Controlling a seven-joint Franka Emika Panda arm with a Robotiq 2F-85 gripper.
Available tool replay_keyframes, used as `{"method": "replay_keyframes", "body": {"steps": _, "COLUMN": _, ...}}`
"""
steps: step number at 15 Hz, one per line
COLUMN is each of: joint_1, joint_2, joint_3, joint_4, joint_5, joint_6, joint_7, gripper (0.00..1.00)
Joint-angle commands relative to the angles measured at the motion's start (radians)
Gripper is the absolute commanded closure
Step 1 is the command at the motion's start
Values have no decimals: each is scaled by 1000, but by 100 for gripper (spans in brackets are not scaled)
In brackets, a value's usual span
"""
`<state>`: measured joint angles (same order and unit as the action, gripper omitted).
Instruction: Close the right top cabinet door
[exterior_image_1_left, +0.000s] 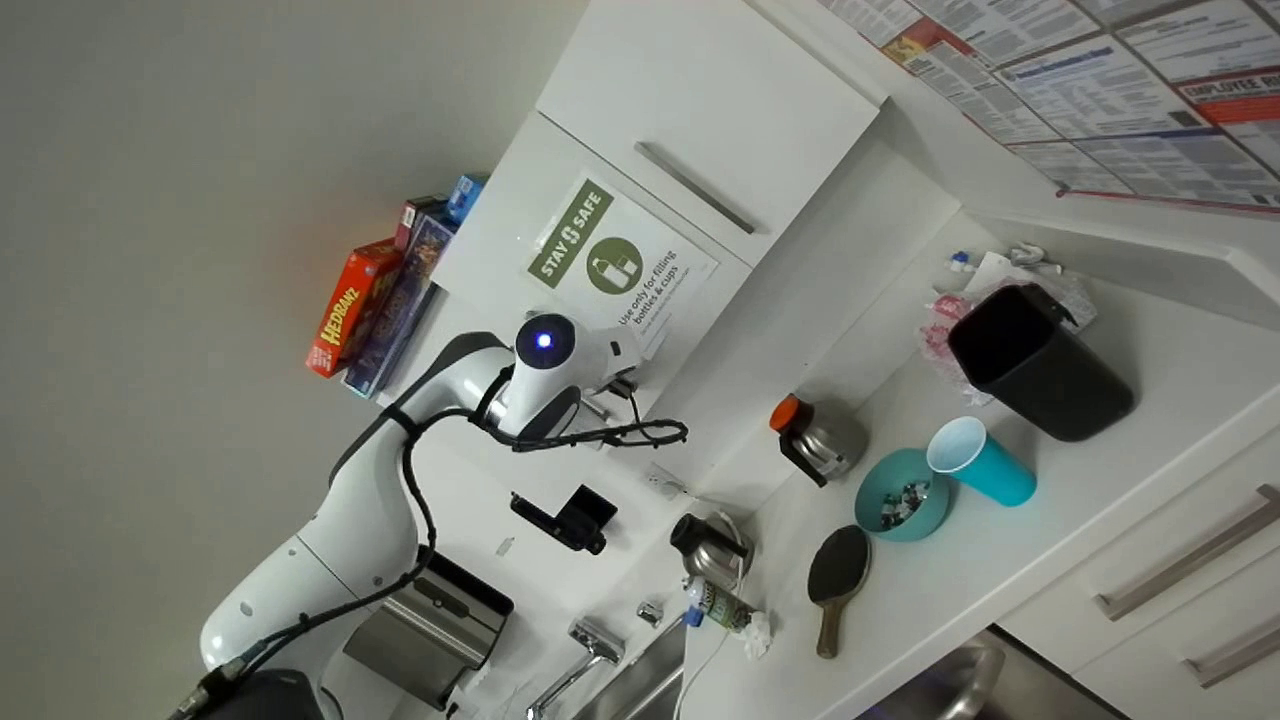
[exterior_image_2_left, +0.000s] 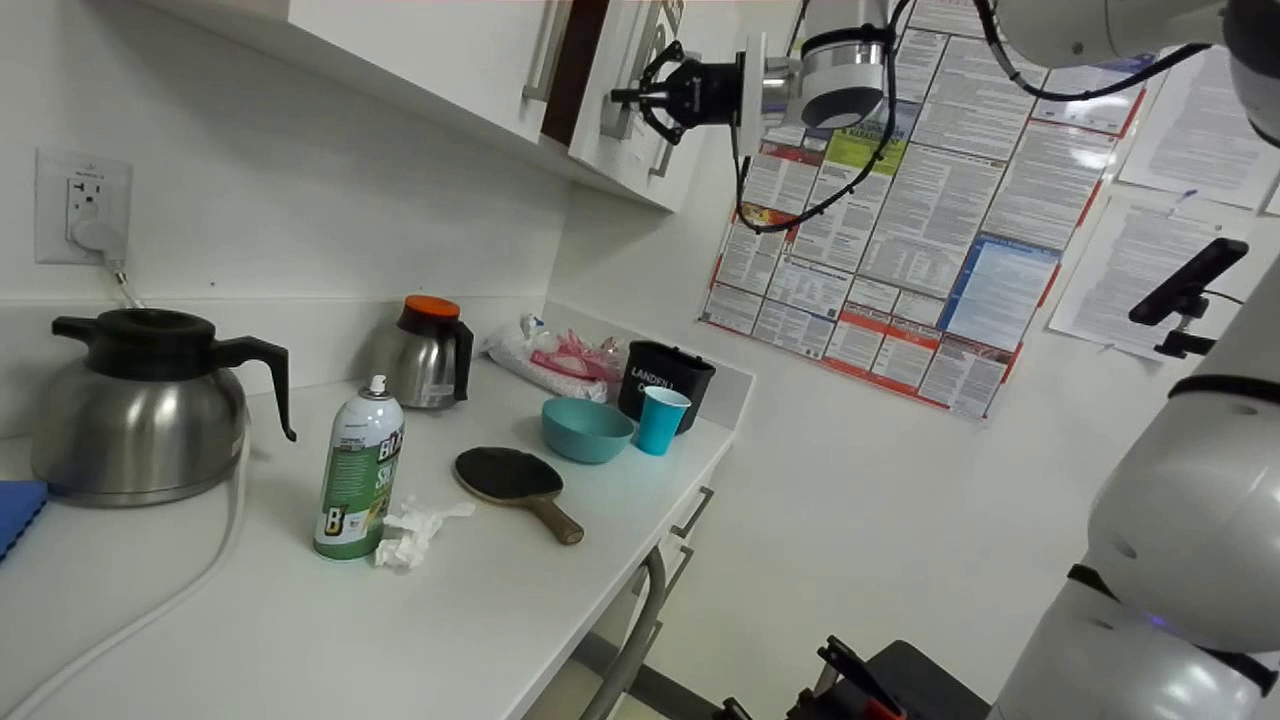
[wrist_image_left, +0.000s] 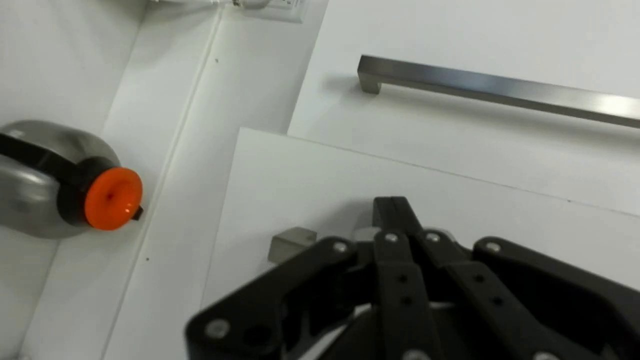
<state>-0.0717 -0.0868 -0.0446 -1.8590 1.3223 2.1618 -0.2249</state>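
Light is mostly even, bright on the counter (exterior_image_1_left: 920, 590) beneath the orange-lidded carafe (exterior_image_1_left: 835, 445). Left of the carafe in an exterior view, the wall (exterior_image_1_left: 200, 180) is dull grey and a lamp (exterior_image_1_left: 544, 340) on the robot arm (exterior_image_1_left: 360, 520) glares bluish white. In an exterior view, to the carafe's right, glare whitens part of the posters (exterior_image_2_left: 900, 240), mostly too smeared to read, perhaps from weak focus. In the wrist view, right of the carafe, hazy shadow marks the right top cabinet door (wrist_image_left: 300, 170) beside the gripper (wrist_image_left: 391, 201), and a steel handle (wrist_image_left: 500, 90) flares.
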Motion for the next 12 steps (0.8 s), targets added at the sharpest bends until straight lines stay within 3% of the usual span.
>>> {"method": "replay_keyframes", "body": {"steps": 1, "joint_1": 65, "joint_2": -1, "joint_3": 60, "joint_4": -39, "joint_5": 132, "joint_6": 287, "joint_7": -162, "gripper": 100}}
{"method": "replay_keyframes", "body": {"steps": 3, "joint_1": 95, "joint_2": 1, "joint_3": 88, "joint_4": -50, "joint_5": 195, "joint_6": 407, "joint_7": -246, "gripper": 100}}
{"method": "replay_keyframes", "body": {"steps": 5, "joint_1": 100, "joint_2": -38, "joint_3": 104, "joint_4": -97, "joint_5": 149, "joint_6": 477, "joint_7": -244, "gripper": 100}}
{"method": "replay_keyframes", "body": {"steps": 10, "joint_1": 53, "joint_2": -170, "joint_3": 91, "joint_4": -256, "joint_5": -268, "joint_6": 544, "joint_7": 10, "gripper": 100}}
{"method": "replay_keyframes", "body": {"steps": 12, "joint_1": -66, "joint_2": -231, "joint_3": 143, "joint_4": -332, "joint_5": -455, "joint_6": 500, "joint_7": 121, "gripper": 100}}
